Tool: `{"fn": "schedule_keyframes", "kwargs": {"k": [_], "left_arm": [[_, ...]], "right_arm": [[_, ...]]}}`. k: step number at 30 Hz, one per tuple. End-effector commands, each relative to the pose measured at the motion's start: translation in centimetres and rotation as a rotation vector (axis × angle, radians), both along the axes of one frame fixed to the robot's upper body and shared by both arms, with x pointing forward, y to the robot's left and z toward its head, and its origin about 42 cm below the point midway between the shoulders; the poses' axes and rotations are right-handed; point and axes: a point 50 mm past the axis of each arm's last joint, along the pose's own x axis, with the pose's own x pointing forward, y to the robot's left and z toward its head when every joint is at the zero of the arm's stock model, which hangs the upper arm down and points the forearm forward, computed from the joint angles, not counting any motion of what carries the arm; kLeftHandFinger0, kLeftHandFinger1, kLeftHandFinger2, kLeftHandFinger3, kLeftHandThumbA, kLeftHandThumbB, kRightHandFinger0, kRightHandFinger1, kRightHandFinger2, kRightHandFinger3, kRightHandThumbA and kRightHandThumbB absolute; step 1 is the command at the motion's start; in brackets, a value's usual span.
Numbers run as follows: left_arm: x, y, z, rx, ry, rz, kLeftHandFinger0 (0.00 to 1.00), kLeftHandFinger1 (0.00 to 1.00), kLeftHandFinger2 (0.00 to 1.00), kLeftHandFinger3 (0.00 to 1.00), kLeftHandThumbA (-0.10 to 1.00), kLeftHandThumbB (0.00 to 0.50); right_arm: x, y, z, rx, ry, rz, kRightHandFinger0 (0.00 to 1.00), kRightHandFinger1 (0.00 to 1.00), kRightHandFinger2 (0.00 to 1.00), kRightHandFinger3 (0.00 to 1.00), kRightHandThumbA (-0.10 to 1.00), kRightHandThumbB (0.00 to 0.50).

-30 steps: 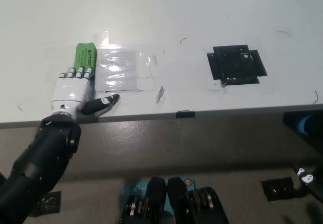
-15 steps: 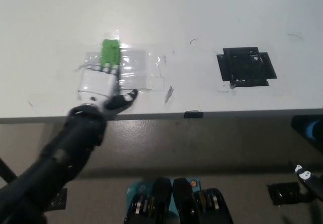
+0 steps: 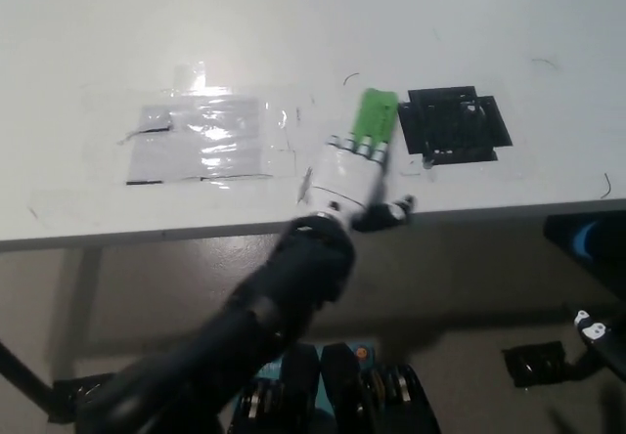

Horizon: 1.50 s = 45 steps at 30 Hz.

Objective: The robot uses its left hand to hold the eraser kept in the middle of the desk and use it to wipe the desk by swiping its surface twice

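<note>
White-shelled and pressed flat, my left hand (image 3: 344, 175) lies across the desk (image 3: 293, 23) near its front edge, fingers (image 3: 354, 147) laid over the near end of the green eraser (image 3: 372, 116) and pinning it to the surface. From my remote station I read the hand as clamped on the eraser rather than spread free; the thumb (image 3: 386, 213) juts out to the right, past the desk's front edge. The eraser points away from me, tilted slightly to the right, its far end free of the fingers. It sits just left of the black taped square (image 3: 457, 124), close beside it; I cannot tell whether the two touch.

To the left of the hand, well apart from it, a clear plastic sheet (image 3: 210, 139) is taped flat to the desk and throws back glare from the overhead light. A thin dark line runs along its near edge, and a short dark mark sits at its upper left corner. The dark forearm (image 3: 254, 326) behind the white hand stretches diagonally from the lower left of the head view up to the desk edge.

Of my right arm I see only a small black part with a white patch (image 3: 592, 328) at the lower right, below the desk edge, and I cannot tell how its fingers are set. A few faint scuffs mark the pale desktop.
</note>
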Motion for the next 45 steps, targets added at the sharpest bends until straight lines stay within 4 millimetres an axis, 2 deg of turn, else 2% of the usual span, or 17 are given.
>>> {"fn": "schedule_keyframes", "kwargs": {"k": [1, 2, 4, 8, 11, 15, 19, 21, 24, 25, 29, 30, 33, 36, 41, 42, 45], "left_arm": [[-4.4, -1.7, -6.8, 0.056, 0.337, -0.075, 1.0, 1.0, 1.0, 1.0, 1.0, 0.5], [-4.6, -1.8, -6.9, 0.058, 0.339, -0.074, 1.0, 1.0, 1.0, 1.0, 1.0, 0.5], [-5.5, -4.2, -6.8, 0.07, 0.323, -0.121, 1.0, 1.0, 1.0, 1.0, 1.0, 0.5], [-5.7, -4.9, -6.8, 0.067, 0.323, -0.13, 1.0, 1.0, 1.0, 1.0, 1.0, 0.5], [-5.4, -4.5, -6.8, 0.093, 0.316, -0.122, 1.0, 1.0, 1.0, 1.0, 1.0, 0.5], [-4.4, -3.3, -6.5, 0.135, 0.318, -0.098, 1.0, 1.0, 1.0, 1.0, 1.0, 0.5], [-3.4, -1.5, -6.3, 0.117, 0.329, -0.055, 1.0, 1.0, 1.0, 1.0, 1.0, 0.5], [-2.3, 1.4, -6.5, 0.081, 0.347, 0.012, 1.0, 1.0, 1.0, 1.0, 1.0, 0.5], [-1.9, 3.1, -6.8, 0.054, 0.36, 0.056, 1.0, 1.0, 1.0, 1.0, 1.0, 0.5], [-1.6, 5.0, -7.2, 0.026, 0.367, 0.094, 1.0, 1.0, 1.0, 1.0, 1.0, 0.5], [-1.3, 7.7, -7.8, -0.012, 0.375, 0.152, 1.0, 1.0, 1.0, 1.0, 1.0, 0.5], [-1.2, 9.5, -8.1, -0.035, 0.385, 0.196, 1.0, 1.0, 1.0, 1.0, 1.0, 0.5], [-1.2, 11.3, -8.4, -0.04, 0.386, 0.23, 1.0, 1.0, 1.0, 1.0, 1.0, 0.49], [-1.2, 13.8, -8.8, -0.079, 0.379, 0.291, 1.0, 1.0, 1.0, 1.0, 1.0, 0.5], [-1.6, 17.0, -9.3, -0.152, 0.374, 0.382, 1.0, 1.0, 1.0, 1.0, 1.0, 0.5], [-1.6, 17.1, -9.3, -0.153, 0.373, 0.382, 1.0, 1.0, 1.0, 1.0, 1.0, 0.5], [-1.9, 19.3, -9.4, -0.179, 0.387, 0.447, 1.0, 1.0, 1.0, 1.0, 1.0, 0.492]], "right_arm": [[0.8, -0.1, 1.6, 0.001, -0.129, -0.051, 0.92, 0.94, 0.97, 1.0, 1.0, 0.03], [0.8, 0.2, 1.5, 0.008, -0.125, -0.049, 0.93, 0.95, 0.98, 1.0, 1.0, 0.038], [1.0, 0.3, 1.6, -0.005, -0.125, -0.065, 0.91, 0.93, 0.95, 1.0, 1.0, 0.032], [1.1, 0.4, 1.7, 0.005, -0.13, -0.062, 0.94, 0.94, 0.97, 1.0, 1.0, 0.025], [1.0, 0.2, 1.7, 0.002, -0.135, -0.08, 0.94, 0.93, 0.94, 0.99, 1.0, 0.055], [0.9, -0.1, 1.7, 0.006, -0.132, -0.078, 0.95, 0.94, 0.94, 0.98, 1.0, 0.048], [0.8, 0.0, 1.5, 0.0, -0.139, -0.08, 0.9, 0.93, 0.94, 0.99, 1.0, 0.03], [0.7, 0.1, 1.4, 0.009, -0.139, -0.082, 0.91, 0.93, 0.95, 0.99, 1.0, 0.023], [0.7, 0.0, 1.4, 0.005, -0.133, -0.082, 0.92, 0.94, 0.96, 1.0, 1.0, 0.045], [0.7, -0.1, 1.5, -0.005, -0.138, -0.082, 0.91, 0.95, 0.97, 1.0, 1.0, 0.055], [0.6, -0.3, 1.5, 0.006, -0.132, -0.087, 0.92, 0.95, 0.96, 1.0, 1.0, 0.073], [0.5, -0.2, 1.4, 0.009, -0.13, -0.09, 0.92, 0.94, 0.95, 0.99, 1.0, 0.075], [0.4, -0.1, 1.1, 0.004, -0.122, -0.089, 0.93, 0.95, 0.96, 1.0, 1.0, 0.071], [0.3, -0.2, 1.1, 0.01, -0.133, -0.091, 0.87, 0.93, 0.96, 1.0, 1.0, 0.061], [0.3, -0.5, 1.3, -0.001, -0.12, -0.094, 0.94, 0.95, 0.97, 1.0, 1.0, 0.066], [0.3, -0.5, 1.3, -0.001, -0.12, -0.094, 0.94, 0.95, 0.97, 1.0, 1.0, 0.066], [0.3, -0.6, 1.4, -0.009, -0.13, -0.099, 0.91, 0.94, 0.96, 1.0, 1.0, 0.045]]}}
